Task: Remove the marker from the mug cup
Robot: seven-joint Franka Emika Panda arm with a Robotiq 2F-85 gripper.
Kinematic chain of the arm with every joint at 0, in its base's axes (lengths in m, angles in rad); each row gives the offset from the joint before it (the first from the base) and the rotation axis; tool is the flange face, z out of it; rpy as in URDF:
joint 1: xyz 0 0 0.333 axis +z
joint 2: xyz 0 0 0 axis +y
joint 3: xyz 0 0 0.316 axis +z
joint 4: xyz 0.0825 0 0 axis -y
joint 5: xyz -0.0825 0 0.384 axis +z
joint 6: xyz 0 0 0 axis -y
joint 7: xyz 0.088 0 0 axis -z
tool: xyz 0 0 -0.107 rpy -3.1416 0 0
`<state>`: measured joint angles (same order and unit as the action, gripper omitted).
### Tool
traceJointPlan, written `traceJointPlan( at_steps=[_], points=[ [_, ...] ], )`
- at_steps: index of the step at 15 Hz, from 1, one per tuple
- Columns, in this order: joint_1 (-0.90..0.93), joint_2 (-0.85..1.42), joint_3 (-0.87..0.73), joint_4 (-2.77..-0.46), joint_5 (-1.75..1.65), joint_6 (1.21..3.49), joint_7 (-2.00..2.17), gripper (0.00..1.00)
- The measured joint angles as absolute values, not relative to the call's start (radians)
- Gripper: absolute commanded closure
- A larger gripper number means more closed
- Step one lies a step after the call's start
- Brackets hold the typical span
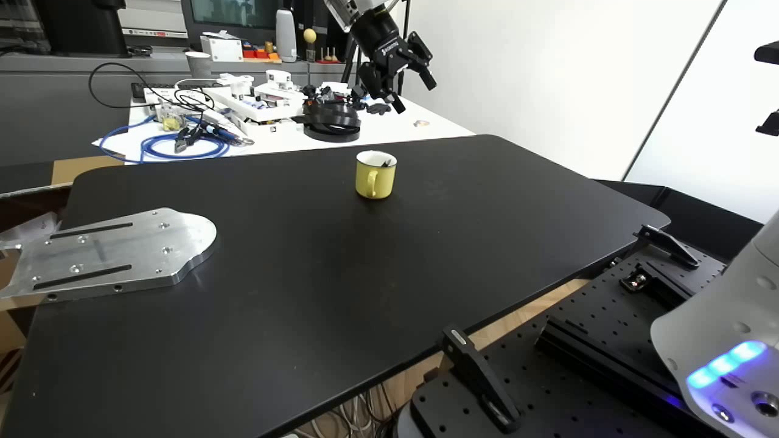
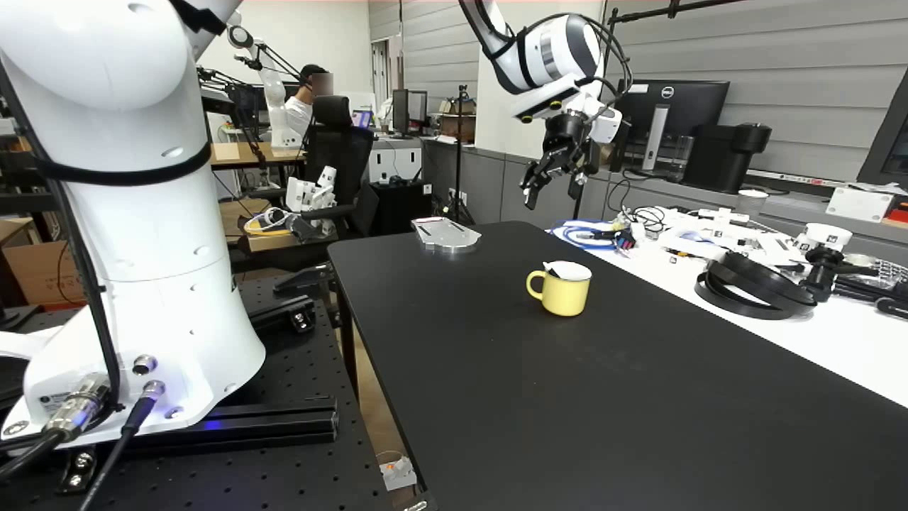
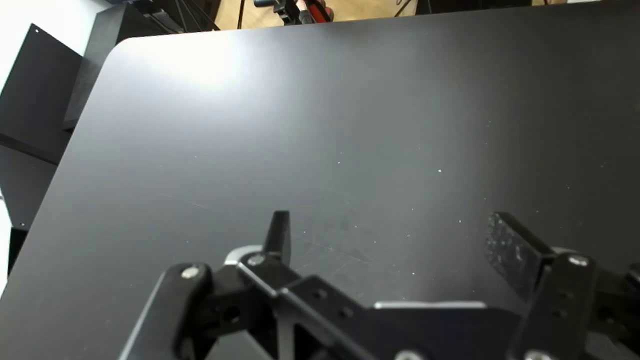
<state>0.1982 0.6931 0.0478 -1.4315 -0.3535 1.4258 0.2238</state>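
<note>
A small yellow mug cup [image 1: 374, 179] stands upright on the black table; it also shows in an exterior view [image 2: 565, 294]. The dark end of a marker [image 1: 387, 163] shows just inside the mug's rim; a white part shows at the rim on the handle side [image 2: 550, 269]. The rest of the marker is hidden inside the mug. My gripper [image 1: 415, 96] is held high, well above and apart from the mug, in both exterior views [image 2: 552, 196]. In the wrist view its fingers [image 3: 391, 220] are wide apart with nothing between them. The mug is out of the wrist view.
A silver metal plate [image 1: 131, 249] lies on the black table [image 1: 316, 340] near one end. A white table [image 2: 801, 344] with cables, white parts and a black ring [image 2: 752, 287] adjoins the table. Black clamps [image 1: 481, 377] stand by the robot's base.
</note>
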Motion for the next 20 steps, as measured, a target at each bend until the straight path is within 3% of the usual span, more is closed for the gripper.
traceJointPlan(
  at_steps=[9,20],
  points=[
    [0.228,0.888,0.041,-1.205,-0.329,1.357,0.193,0.00],
    [0.219,1.003,0.026,-1.112,-0.239,1.440,0.183,0.00]
  ],
)
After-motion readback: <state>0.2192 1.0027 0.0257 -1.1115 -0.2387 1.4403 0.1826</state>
